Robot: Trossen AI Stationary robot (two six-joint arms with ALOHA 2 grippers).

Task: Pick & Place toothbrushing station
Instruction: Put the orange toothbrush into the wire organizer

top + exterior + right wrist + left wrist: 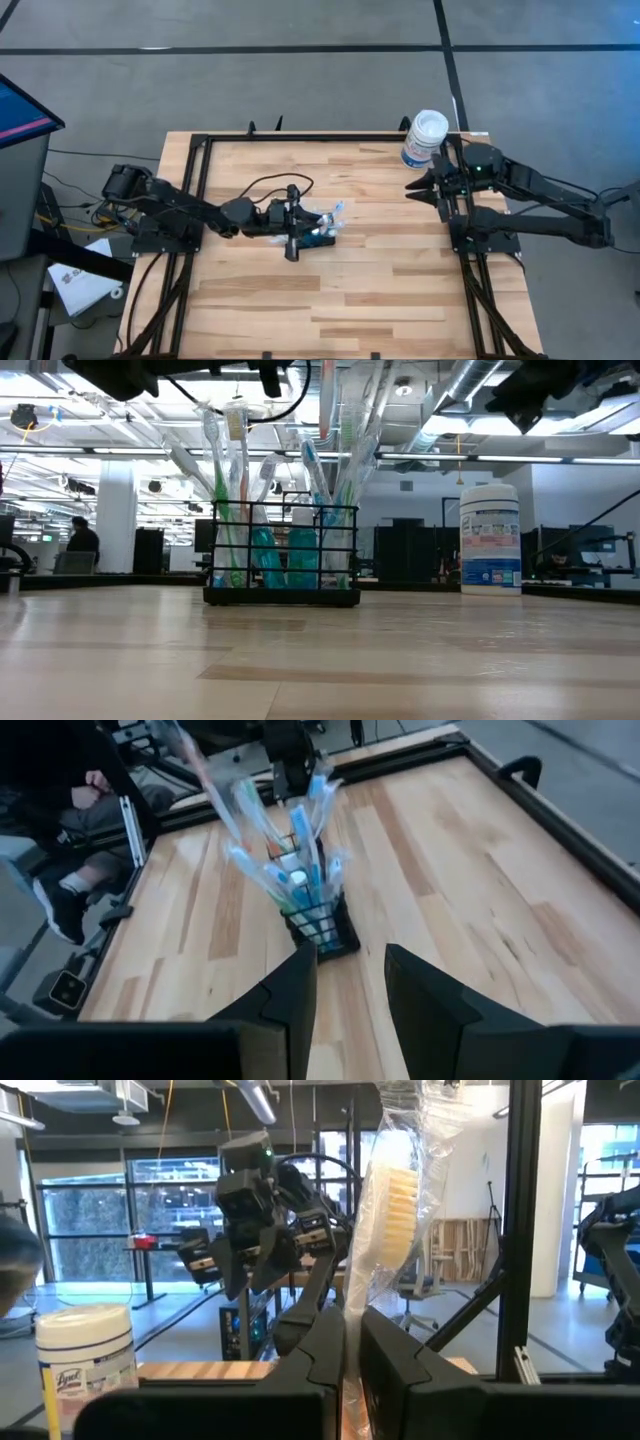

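Note:
The toothbrushing station (322, 230) is a small black wire-mesh holder (283, 555) full of plastic-wrapped toothbrushes. It stands with its base on the wooden table, a little left of the middle, and also shows in the right wrist view (318, 920). My left gripper (305, 232) reaches in from the table's left at the height of the brush tops. It is shut on one wrapped toothbrush (388, 1200). My right gripper (416, 186) hovers open and empty by the table's far right corner, facing the station (350, 990). My left gripper pinches a plastic-wrapped toothbrush by its neck (352, 1315), just below the bristle head, between its two fingers. The fingers (322, 1350) come level from the table's left and lie across the brush. The brush stands upright, its head above the fingers; its lower end is hidden.
A white round canister (425, 138) with a yellow-blue label (490, 538) stands at the table's far right corner, next to my right gripper. A black frame (200, 160) rims the table. People sit in the room beyond (60, 810).

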